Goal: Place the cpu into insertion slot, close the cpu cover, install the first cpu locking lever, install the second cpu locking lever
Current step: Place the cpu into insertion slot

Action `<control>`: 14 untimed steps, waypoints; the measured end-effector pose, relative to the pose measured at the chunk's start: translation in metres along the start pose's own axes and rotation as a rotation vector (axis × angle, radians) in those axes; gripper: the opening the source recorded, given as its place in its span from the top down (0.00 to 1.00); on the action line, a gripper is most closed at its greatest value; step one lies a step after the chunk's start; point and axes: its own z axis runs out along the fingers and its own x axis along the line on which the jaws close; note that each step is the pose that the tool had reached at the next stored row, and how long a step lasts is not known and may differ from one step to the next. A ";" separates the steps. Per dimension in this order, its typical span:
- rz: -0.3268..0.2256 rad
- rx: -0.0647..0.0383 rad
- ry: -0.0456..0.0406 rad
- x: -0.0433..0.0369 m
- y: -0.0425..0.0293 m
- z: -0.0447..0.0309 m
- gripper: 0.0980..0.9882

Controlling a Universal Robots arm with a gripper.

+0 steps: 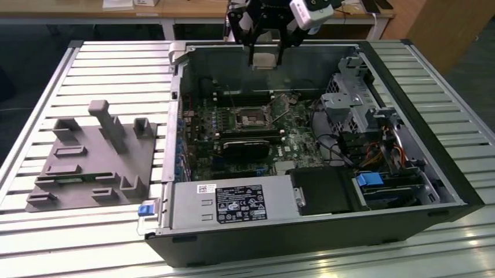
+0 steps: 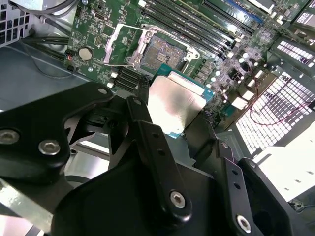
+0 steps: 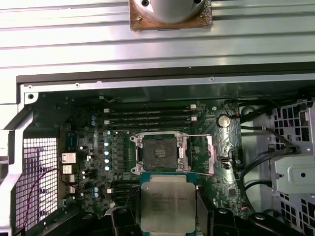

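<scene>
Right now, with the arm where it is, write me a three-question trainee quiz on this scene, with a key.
1. True or false: the cpu already sits in the insertion slot.
2. What is the gripper holding above the open computer case? A: the cpu. B: a memory stick. C: nothing.
3. Fill in, open or shut: the cpu cover beside the slot is ___.

Key: 1 false; 2 A; 3 open.
</scene>
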 end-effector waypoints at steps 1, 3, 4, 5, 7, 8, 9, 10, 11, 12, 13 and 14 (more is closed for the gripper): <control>0.006 0.000 -0.0006 0.0000 0.0003 0.0000 0.50; 0.007 0.000 -0.0007 0.0000 0.0003 0.0000 0.50; 0.008 0.000 -0.0007 0.0000 0.0003 0.0001 0.50; 0.008 0.000 -0.0008 0.0000 0.0003 0.0000 0.50; 0.010 0.000 -0.0009 0.0000 0.0004 0.0000 0.50; 0.010 0.000 -0.0009 0.0000 0.0004 0.0000 0.50; 0.011 0.000 -0.0010 0.0000 0.0004 0.0001 0.50; 0.012 0.000 -0.0011 0.0000 0.0004 0.0000 0.50; 0.013 0.000 -0.0012 0.0000 0.0004 0.0000 0.50; 0.016 0.000 -0.0014 0.0000 0.0004 0.0001 0.50; 0.019 0.000 -0.0018 0.0000 0.0004 0.0001 0.50; 0.023 0.000 -0.0021 0.0000 0.0004 0.0001 0.50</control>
